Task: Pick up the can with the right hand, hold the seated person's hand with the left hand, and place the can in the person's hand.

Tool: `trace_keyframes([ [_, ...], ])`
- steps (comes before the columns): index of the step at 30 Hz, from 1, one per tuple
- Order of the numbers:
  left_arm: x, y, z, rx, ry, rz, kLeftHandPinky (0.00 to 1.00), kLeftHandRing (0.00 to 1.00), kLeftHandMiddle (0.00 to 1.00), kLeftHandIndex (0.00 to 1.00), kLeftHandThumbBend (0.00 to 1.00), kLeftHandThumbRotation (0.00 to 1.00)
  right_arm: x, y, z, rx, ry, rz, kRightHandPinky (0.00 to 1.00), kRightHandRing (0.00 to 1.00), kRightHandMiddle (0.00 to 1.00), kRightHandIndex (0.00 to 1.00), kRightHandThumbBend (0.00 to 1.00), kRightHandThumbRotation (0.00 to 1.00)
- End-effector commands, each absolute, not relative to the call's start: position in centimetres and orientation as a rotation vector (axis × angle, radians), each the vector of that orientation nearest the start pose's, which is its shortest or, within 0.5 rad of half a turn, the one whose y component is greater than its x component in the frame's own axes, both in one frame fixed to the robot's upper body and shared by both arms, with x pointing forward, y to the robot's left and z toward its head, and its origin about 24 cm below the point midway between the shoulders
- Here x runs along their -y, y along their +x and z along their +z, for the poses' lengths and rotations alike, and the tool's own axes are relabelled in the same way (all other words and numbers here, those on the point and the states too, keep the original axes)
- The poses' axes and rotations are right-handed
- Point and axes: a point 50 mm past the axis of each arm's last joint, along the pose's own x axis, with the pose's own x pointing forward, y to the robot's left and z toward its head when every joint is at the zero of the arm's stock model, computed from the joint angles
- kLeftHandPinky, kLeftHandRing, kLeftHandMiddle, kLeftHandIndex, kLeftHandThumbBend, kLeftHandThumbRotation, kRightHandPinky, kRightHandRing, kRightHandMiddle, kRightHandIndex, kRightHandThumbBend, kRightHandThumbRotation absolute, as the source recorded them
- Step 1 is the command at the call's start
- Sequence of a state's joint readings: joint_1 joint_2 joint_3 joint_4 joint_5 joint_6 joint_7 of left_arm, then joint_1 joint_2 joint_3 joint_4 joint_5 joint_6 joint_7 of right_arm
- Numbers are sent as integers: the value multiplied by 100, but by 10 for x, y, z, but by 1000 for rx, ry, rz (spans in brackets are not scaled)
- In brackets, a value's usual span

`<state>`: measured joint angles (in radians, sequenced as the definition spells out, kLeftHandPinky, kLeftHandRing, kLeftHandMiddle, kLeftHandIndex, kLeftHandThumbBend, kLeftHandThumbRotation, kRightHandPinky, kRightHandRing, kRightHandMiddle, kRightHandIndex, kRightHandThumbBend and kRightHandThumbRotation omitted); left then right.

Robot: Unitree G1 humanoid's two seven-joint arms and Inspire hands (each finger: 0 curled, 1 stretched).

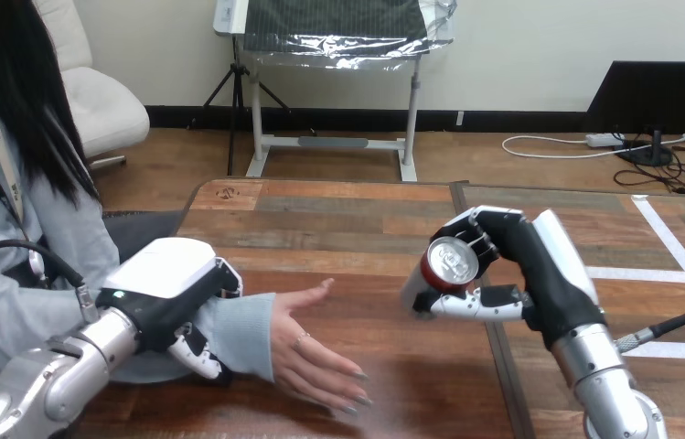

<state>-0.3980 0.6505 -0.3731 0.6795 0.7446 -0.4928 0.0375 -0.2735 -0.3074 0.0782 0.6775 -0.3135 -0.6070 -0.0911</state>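
1. A can (448,265), the one container in view, is being held in the right robot hand (532,265), above the tabletop (357,219) and right of its middle. What is inside the can cannot be told.
2. The can is being shown as red on its side wall, with a silver rim and a silver lid (the red is being shown as a narrow band near the lid, with silver-grey wall below it).
3. The can is being held tilted. Its long axis is being pointed up toward the camera and a little toward the view's right, with the lid as the nearer end and the base hidden behind.
4. The right robot hand is being closed round the can: its fingers (480,240) are being curled over the upper side, and the thumb is being pressed along the underside.
5. The left robot hand (169,283) is being laid over the person's wrist (238,329), which is sleeved, at the view's left. Its fingers (199,355) are being curled down round the far side of the sleeve.
6. The person's hand (306,352) is being rested open on the tabletop, fingers stretched toward the view's lower right, thumb raised. It is lying apart from the can, lower and to the left.
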Motion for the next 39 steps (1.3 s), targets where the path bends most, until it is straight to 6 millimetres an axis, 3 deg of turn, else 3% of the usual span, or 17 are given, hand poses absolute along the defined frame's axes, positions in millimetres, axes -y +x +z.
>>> trace_keyframes([
  [1,-205,318,82,328,1362,-448,19,25,32,36,90,0,175,311,58,362,-556,167,42,47,53,51,80,0],
  [28,-191,312,111,412,1331,-430,19,25,32,35,91,0,146,311,53,365,-563,228,39,44,51,52,80,0],
  [39,-188,310,116,438,1309,-417,18,25,32,35,92,0,130,307,48,365,-491,271,37,42,50,52,78,0],
])
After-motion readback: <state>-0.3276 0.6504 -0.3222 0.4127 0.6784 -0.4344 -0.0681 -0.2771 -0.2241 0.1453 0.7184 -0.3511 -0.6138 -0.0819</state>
